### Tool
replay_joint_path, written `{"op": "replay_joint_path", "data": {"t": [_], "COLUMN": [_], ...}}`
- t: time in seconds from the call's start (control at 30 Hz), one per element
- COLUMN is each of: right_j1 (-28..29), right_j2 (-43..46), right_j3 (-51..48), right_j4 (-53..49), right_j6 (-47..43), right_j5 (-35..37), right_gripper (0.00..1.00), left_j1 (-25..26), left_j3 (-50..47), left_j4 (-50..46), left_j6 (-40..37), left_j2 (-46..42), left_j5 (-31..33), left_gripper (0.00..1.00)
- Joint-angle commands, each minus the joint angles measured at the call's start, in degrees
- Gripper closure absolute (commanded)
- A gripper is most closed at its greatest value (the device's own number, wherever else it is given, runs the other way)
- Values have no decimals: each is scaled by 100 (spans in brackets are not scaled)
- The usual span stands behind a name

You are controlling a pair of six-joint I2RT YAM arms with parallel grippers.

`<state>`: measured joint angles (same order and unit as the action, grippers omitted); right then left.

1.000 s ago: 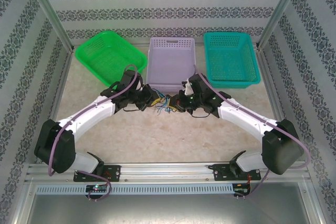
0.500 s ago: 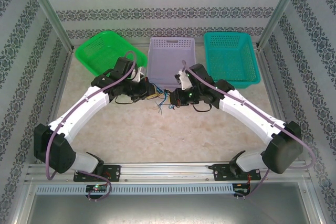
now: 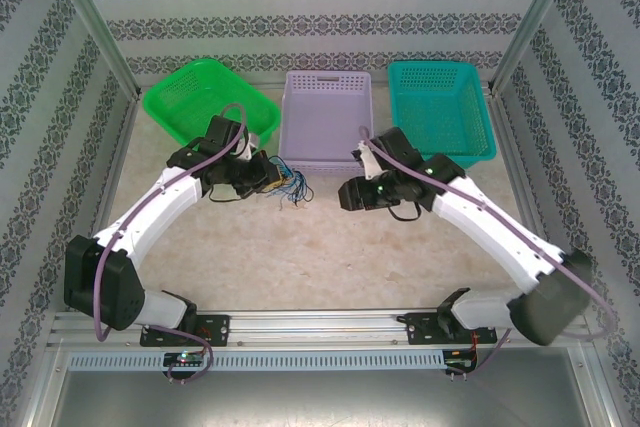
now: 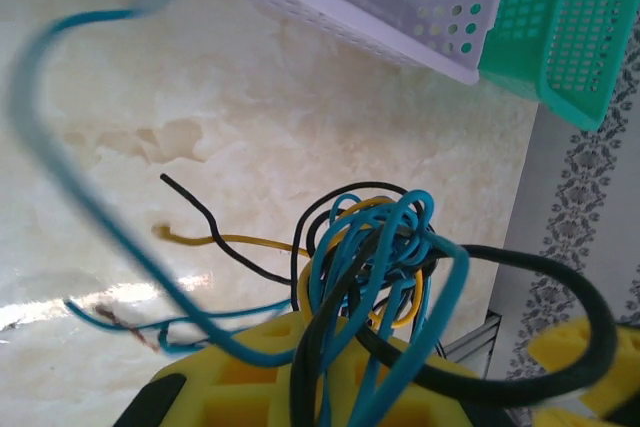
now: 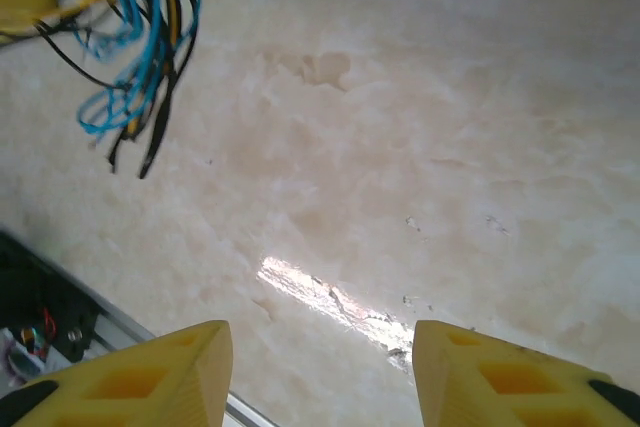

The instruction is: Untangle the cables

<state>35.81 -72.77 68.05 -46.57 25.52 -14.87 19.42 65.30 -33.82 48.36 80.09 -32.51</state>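
The right gripper [image 5: 320, 379] stood with its yellow fingers apart above the pale table [image 5: 430, 127]. A tangle of blue, black and yellow cables [image 5: 140, 17] hung at upper left.

A pale, marbled table [image 3: 330, 257] is seen, glossy in patches. Three perforated baskets are set directly on it along the far edge: a green basket [image 3: 205, 102] turned askew toward the far-left corner, a lavender basket [image 3: 327, 117] at the middle, and a teal basket [image 3: 437, 112] toward the far-right corner.
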Motion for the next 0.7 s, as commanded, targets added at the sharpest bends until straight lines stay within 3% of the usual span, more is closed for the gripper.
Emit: {"op": "replay_joint_path", "data": {"t": [0.0,0.17,0.27,0.37,0.67], "right_j1": [348,765,1006,1094,1097], "right_j2": [441,308,-4,-339,-1243], "right_j3": [-289,-793,-738,-688,-697], "right_j4": [391,1837,2449,2919,4142], "right_j6": [685,2412,3242,3635,4101], "right_j5": [607,124,243,221,180], "right_gripper": [52,50,37,27,29], "left_j1": [11,31,37,51,59], "left_j3": [-31,67,99,109,218], "left_j4": [165,69,79,159,249], "left_j6": [675,1358,1826,2346,2964], "left_j2": [-178,-152,-128,-104,-90], "left_j5": [98,113,20,-130,-591], "left_gripper": [100,100,100,100,100]}}
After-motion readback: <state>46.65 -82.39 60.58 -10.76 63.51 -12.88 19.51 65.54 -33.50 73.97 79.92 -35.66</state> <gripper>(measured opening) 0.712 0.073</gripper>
